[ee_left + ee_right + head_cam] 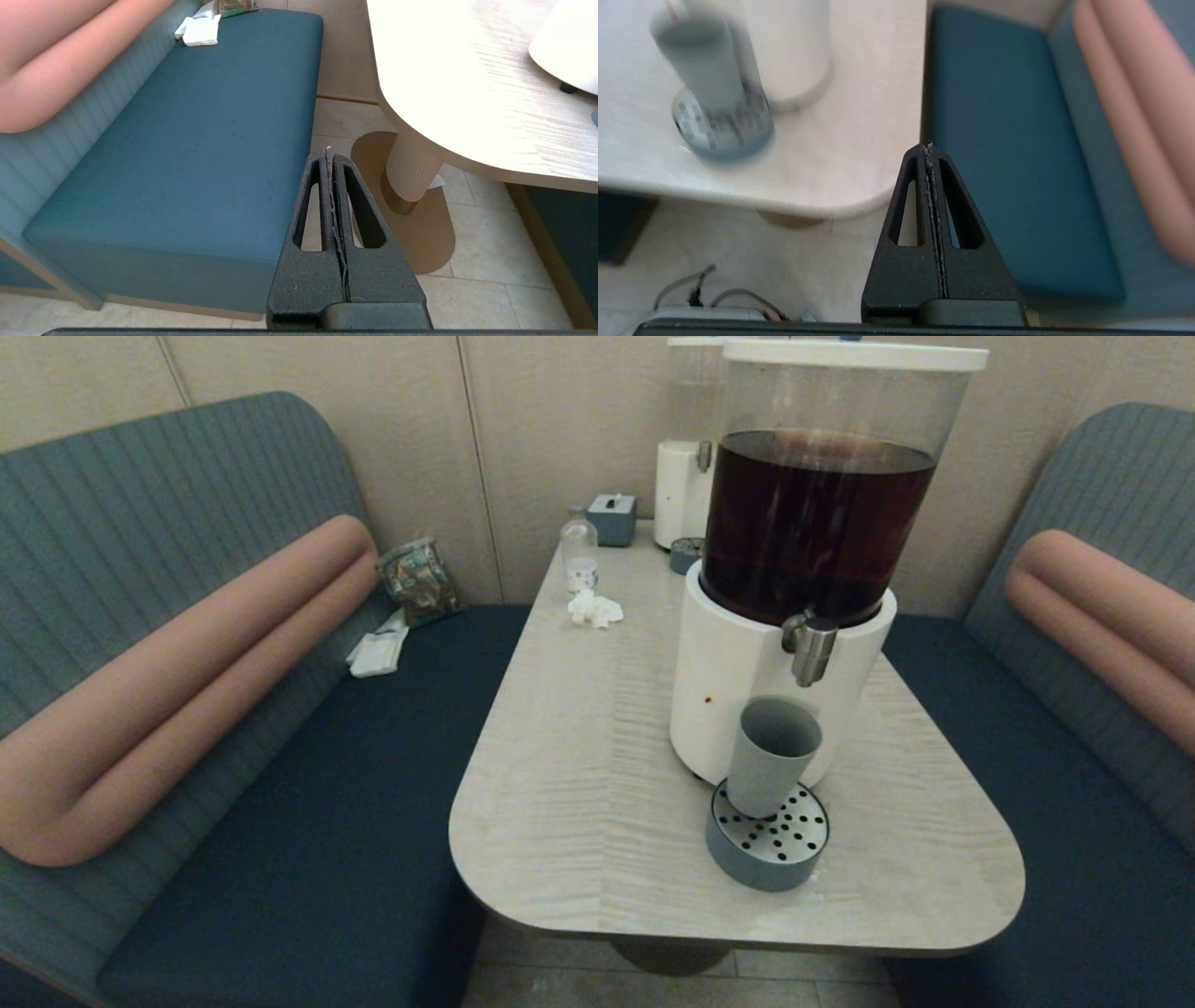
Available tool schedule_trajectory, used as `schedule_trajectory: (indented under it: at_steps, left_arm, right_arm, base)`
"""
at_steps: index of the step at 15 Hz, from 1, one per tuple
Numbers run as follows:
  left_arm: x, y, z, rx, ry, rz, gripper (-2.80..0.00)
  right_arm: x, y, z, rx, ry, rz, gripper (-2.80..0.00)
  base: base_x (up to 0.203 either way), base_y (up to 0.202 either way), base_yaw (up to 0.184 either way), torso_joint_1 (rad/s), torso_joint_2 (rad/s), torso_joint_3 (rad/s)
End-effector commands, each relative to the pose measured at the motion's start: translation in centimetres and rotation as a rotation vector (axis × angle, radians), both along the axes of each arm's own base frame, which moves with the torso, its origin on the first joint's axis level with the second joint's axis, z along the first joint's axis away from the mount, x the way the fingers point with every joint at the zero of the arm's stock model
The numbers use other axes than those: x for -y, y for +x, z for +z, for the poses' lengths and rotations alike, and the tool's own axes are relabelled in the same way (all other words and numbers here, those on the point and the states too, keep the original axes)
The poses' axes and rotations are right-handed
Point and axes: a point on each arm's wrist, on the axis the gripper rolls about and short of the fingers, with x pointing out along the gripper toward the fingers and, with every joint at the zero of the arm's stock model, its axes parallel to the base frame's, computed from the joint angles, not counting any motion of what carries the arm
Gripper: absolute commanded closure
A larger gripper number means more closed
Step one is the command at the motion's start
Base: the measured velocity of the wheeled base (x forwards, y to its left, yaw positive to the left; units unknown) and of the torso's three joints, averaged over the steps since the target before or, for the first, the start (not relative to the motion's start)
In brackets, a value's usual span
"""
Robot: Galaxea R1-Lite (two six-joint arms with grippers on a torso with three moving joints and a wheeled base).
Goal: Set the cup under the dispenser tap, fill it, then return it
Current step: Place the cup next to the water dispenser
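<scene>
The grey-green cup (pixel 771 756) stands upright on the round blue-grey drip tray (pixel 767 847), right below the brushed-steel dispenser tap (pixel 810 649) of the large dispenser (pixel 803 551) with dark brown liquid. The right wrist view also shows the cup (pixel 701 60) on the tray (pixel 724 128). My right gripper (pixel 928 145) is shut and empty, below the table's near right corner, beside the right bench. My left gripper (pixel 329 150) is shut and empty, low between the left bench and the table's pedestal. Neither arm shows in the head view.
A smaller white dispenser (pixel 686 476), a small bottle (pixel 579 555), a tissue box (pixel 613 518) and crumpled tissue (pixel 595 609) sit at the table's far end. Blue benches (pixel 308 803) flank the table (pixel 579 784). Cables (pixel 714 298) lie on the floor.
</scene>
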Motion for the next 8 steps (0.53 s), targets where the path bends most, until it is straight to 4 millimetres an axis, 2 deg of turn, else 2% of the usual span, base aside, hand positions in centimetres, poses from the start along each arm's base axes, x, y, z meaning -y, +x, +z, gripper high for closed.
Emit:
schedule_trajectory:
  at_steps: [1,3,5,8]
  left_arm:
    - [0.0,0.0,0.0,-0.002,-0.001,0.001,0.0]
    - [0.0,0.0,0.0,-0.001,-0.001,-0.001,0.0]
    - [0.0,0.0,0.0,-0.001,-0.001,0.001,0.0]
    - [0.0,0.0,0.0,-0.001,-0.001,-0.001,0.0]
  right_arm:
    - [0.4,-3.7,-3.8,0.078,0.008,-0.022,0.0]
    - [0.3,-4.0,-6.2,0.057,0.033,-0.044,0.0]
    - [0.3,-3.7,-6.8,0.04,0.091,-0.054,0.0]
    - [0.3,-3.5,-7.2,0.017,0.069,-0.044,0.0]
  base:
    - [0.0,0.0,0.0,0.0,0.0,0.0]
    - [0.0,0.0,0.0,0.0,0.0,0.0]
    - [0.0,0.0,0.0,0.0,0.0,0.0]
    - [0.0,0.0,0.0,0.0,0.0,0.0]
